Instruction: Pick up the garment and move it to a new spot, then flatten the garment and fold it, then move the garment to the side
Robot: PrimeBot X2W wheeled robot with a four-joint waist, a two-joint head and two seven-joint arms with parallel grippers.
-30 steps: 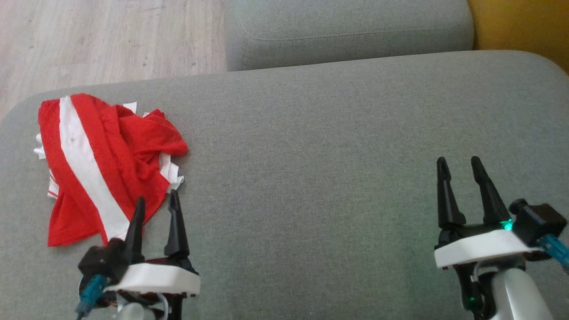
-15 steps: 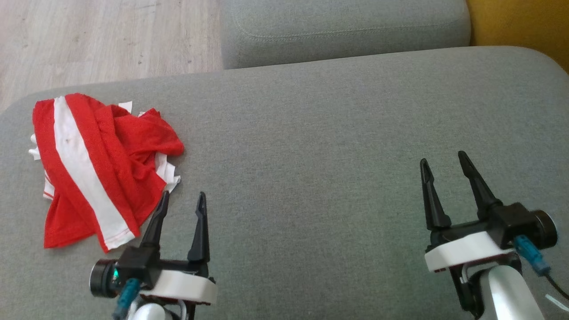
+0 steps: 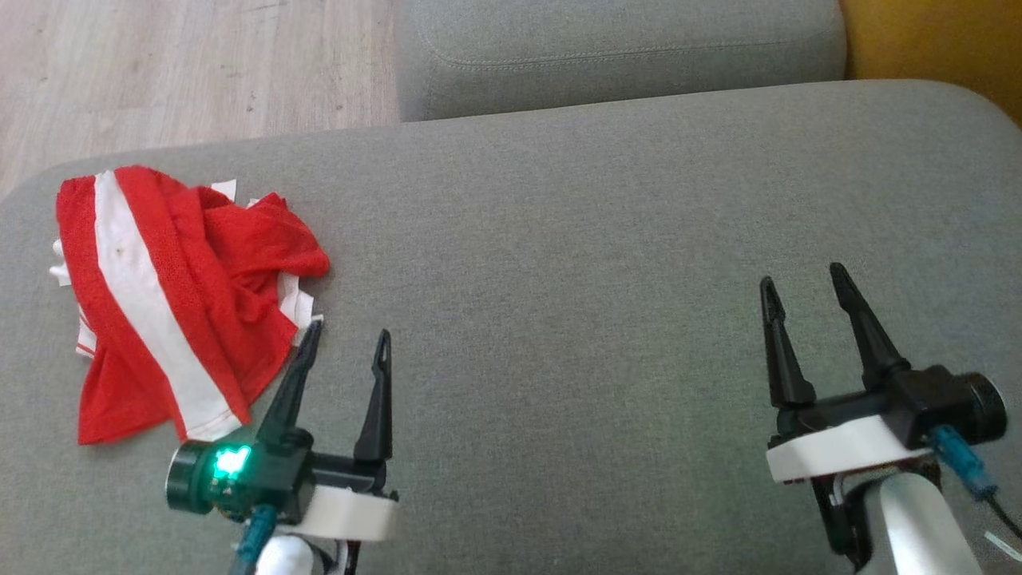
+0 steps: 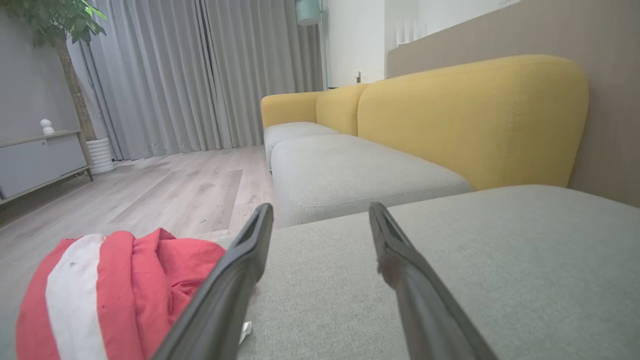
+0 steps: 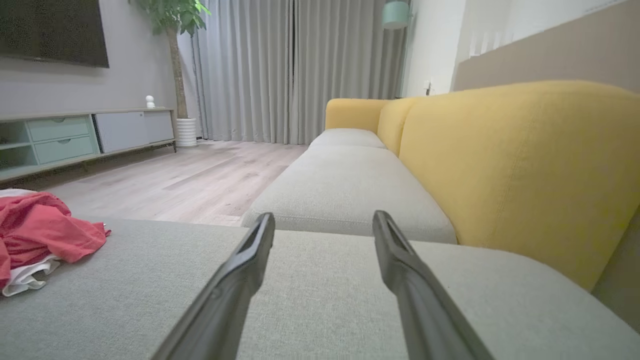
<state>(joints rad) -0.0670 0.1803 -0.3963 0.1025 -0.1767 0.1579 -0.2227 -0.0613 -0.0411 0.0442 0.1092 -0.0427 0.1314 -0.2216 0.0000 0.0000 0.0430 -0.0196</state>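
The garment (image 3: 176,295) is a crumpled red cloth with a broad white stripe, lying at the left end of the grey seat cushion (image 3: 575,263). My left gripper (image 3: 347,331) stands open just right of its lower right edge, nothing between its fingers. In the left wrist view the garment (image 4: 110,290) lies at the lower left, beside the left finger of the left gripper (image 4: 320,215). My right gripper (image 3: 802,275) is open over bare cushion far to the right. The right wrist view has the garment (image 5: 40,235) at its left edge and the right gripper (image 5: 324,222) empty.
A second grey cushion (image 3: 615,56) adjoins the far edge. Wooden floor (image 3: 176,72) lies beyond the left far side. The yellow sofa back (image 5: 520,165) runs along the right. A low cabinet (image 5: 75,135) and a potted plant (image 5: 175,75) stand across the room.
My left gripper has swung right, off the garment's lower edge to beside it. My right gripper has shifted slightly left. The garment lies as before; the camera moved a little.
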